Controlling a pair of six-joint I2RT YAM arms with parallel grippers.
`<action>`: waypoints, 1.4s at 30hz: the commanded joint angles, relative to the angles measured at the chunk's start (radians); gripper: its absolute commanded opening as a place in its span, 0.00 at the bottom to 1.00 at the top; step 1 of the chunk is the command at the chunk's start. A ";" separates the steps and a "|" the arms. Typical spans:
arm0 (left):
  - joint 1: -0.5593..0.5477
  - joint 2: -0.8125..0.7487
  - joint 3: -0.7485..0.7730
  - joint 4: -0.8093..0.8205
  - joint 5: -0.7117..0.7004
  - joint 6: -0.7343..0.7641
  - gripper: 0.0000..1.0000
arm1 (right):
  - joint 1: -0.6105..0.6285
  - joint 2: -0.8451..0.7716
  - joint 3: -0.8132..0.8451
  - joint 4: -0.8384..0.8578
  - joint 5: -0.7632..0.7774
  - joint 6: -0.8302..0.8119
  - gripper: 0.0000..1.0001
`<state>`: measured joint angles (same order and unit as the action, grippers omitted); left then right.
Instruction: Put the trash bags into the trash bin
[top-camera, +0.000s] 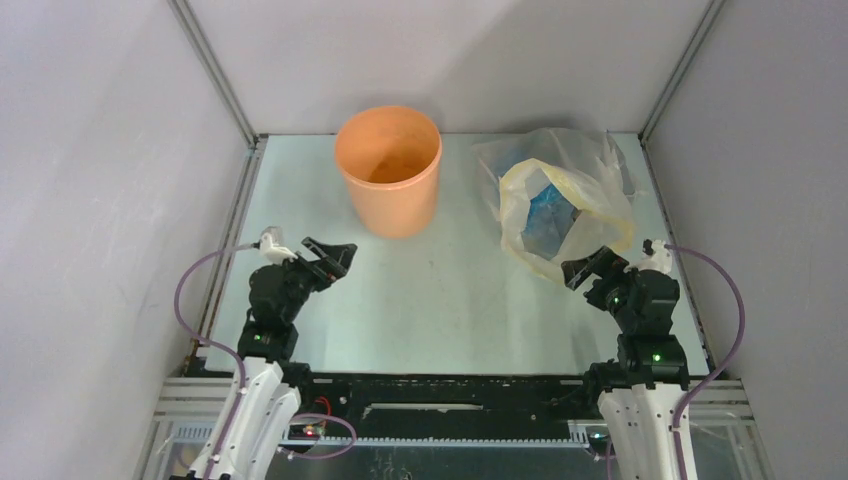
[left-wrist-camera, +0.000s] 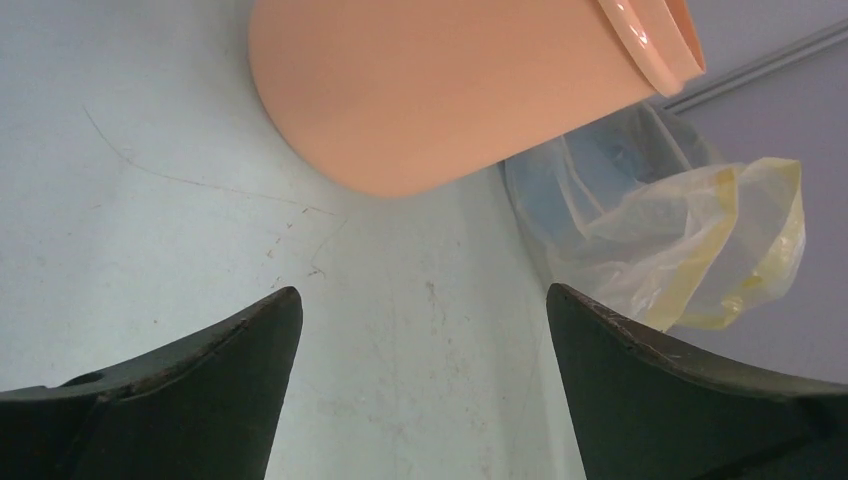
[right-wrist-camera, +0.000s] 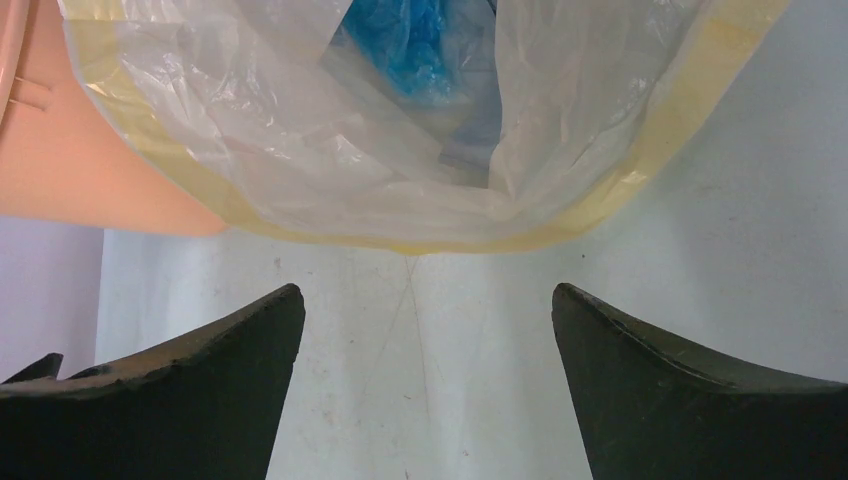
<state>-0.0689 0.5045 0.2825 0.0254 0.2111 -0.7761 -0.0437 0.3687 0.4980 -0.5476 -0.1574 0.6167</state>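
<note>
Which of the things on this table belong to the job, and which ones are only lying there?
For the job: light-blue trash bags; yellowish-clear trash bag, with the blue bags inside it; orange trash bin.
Only lying there: nothing.

Overhead camera looks down; wrist views share bin (top-camera: 392, 205).

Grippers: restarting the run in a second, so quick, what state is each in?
Left gripper: open, holding nothing, facing the trash bin.
Right gripper: open, holding nothing, facing the yellowish-clear bag.
</note>
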 joint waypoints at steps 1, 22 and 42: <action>-0.010 -0.015 0.045 0.081 0.088 0.044 1.00 | -0.004 -0.003 0.002 0.043 -0.012 -0.027 0.97; -0.684 0.414 0.406 0.195 -0.330 0.401 0.81 | -0.005 0.000 0.002 0.065 -0.047 -0.042 0.79; -0.786 1.146 1.031 0.168 -0.235 0.459 0.70 | -0.002 0.110 0.001 0.201 -0.046 -0.078 0.40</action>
<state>-0.8478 1.5688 1.2030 0.1913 -0.0563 -0.3374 -0.0456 0.4469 0.4980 -0.4316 -0.2066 0.5667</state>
